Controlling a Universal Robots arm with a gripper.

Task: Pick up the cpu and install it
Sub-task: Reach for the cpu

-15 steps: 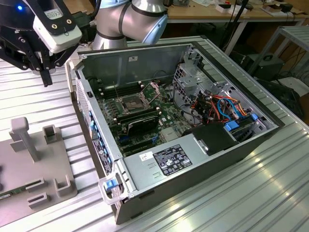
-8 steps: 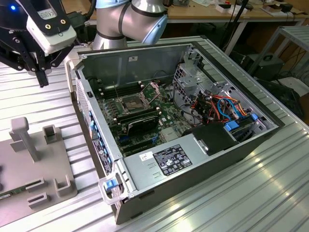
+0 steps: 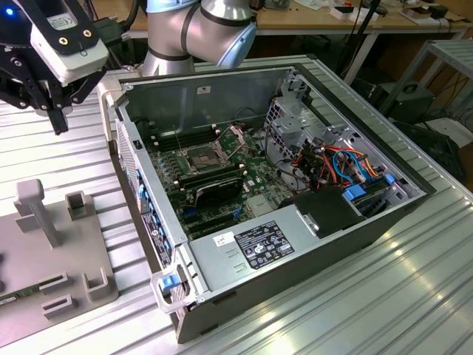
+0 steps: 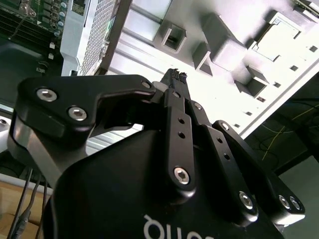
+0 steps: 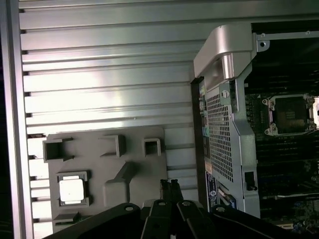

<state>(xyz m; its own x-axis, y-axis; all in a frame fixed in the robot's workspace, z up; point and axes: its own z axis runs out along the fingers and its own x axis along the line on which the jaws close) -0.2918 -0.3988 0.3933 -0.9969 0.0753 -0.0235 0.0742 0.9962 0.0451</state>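
I've got table point(image 3: 414, 281) right now: ribbed bare metal, satin sheen | tray point(image 5: 134, 149): matt grey plastic, smooth | cpu point(image 5: 73, 190): dull silver metal top, I see it catching light | case point(image 3: 222, 89): grey sheet metal, matt, perforated side | gripper point(image 4: 174, 75): black, semi-matt from here, bright steel screws point(image 4: 181, 174)

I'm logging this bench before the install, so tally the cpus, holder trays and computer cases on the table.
cpu: 1
grey holder tray: 1
open computer case: 1
Total: 3

Robotics lab, ribbed aluminium table point(image 3: 414, 281), opened computer case point(image 3: 207, 92), cable-strewn wooden benches point(image 3: 310, 24) behind
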